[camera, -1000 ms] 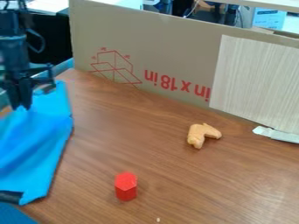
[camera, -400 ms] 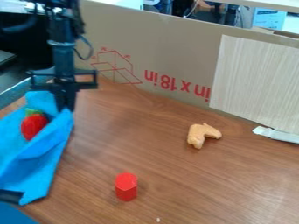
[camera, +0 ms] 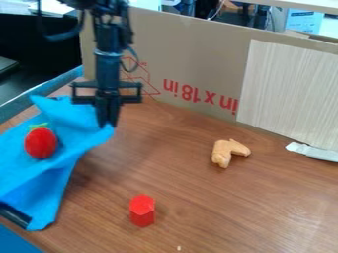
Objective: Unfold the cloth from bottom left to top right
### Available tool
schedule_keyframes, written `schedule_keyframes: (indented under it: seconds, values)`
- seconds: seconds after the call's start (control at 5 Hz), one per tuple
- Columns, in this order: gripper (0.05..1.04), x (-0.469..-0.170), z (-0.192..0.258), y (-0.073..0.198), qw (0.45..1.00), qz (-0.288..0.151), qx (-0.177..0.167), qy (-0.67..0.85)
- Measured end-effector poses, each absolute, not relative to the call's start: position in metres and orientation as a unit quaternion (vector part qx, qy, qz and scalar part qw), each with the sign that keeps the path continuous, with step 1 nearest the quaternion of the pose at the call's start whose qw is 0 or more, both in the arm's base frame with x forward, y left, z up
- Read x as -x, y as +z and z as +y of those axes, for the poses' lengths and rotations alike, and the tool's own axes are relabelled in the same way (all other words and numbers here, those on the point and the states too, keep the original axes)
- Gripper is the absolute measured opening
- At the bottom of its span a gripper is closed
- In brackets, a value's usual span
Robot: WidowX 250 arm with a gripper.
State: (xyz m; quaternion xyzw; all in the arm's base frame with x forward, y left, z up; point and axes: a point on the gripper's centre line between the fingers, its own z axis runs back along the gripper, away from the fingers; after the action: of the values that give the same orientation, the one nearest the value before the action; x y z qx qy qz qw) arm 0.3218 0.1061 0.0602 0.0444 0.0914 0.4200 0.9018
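Note:
The black gripper (camera: 107,123) hangs at the upper left, shut on the right-hand corner of the blue cloth (camera: 82,141). That corner is lifted and drawn out to the right, with folds running back toward the left edge. Another corner of the cloth stands up near the back, left of the gripper. On the cloth lies a red strawberry-like toy with a green top (camera: 41,142), left of and a little lower than the gripper.
A red hexagonal block (camera: 143,211) stands at the front centre. Right of centre lies a tan, bent toy (camera: 229,152). A cardboard wall (camera: 191,64) borders the table (camera: 218,212) behind, with a white strip (camera: 313,152) at its foot on the right.
The gripper has moved right, pulling the cloth's corner with it. The red toy, hidden at first, has come into view on the cloth. The block and tan toy have stayed put.

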Motion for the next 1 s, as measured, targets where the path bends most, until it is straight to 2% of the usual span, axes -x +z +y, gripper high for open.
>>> schedule_keyframes:
  seconds: [0.4, 0.6, 1.0]
  values:
    - [0.082, -0.351, 0.077, 0.054, 0.897, 0.101, -0.042, 0.428]
    - [0.082, -0.36, 0.058, 0.042, 0.898, 0.108, -0.044, 0.424]
    - [0.082, -0.378, 0.022, 0.046, 0.9, 0.103, -0.03, 0.423]
